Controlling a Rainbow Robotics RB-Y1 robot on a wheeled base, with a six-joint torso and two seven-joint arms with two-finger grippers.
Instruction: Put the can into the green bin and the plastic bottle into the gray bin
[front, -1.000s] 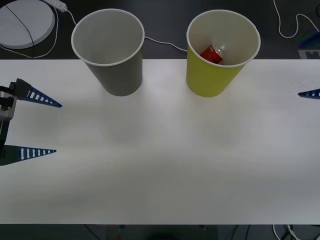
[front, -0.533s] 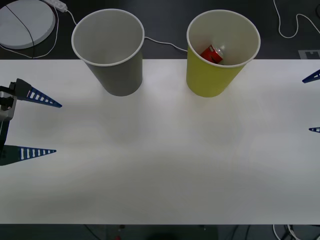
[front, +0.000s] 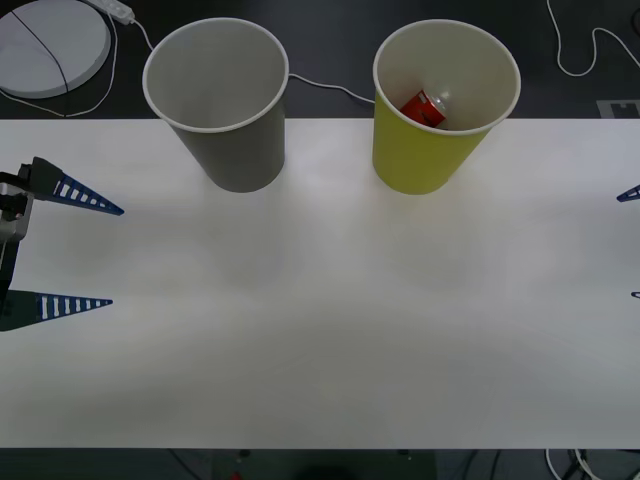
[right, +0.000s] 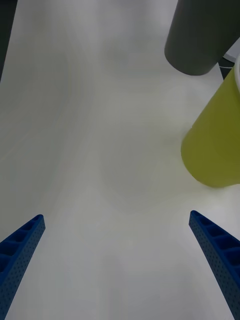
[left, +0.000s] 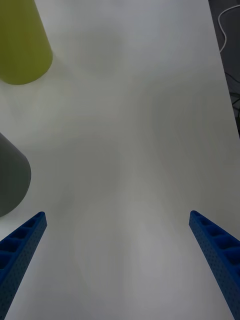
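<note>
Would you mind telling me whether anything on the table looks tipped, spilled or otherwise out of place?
Nothing stands out. The gray bin and the green bin both stand upright on the white table, and the can lies tilted inside the green bin. No spill is visible.

Matt white table (front: 320, 330), paper bins

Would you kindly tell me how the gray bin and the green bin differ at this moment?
The gray bin is gray outside; the green bin is yellow-green. The gray bin's visible inside looks bare, while the green bin holds the can. The gray bin stands toward the robot's left, the green bin toward its right. Both are upright, tapered, white-rimmed cups of similar size.
</note>
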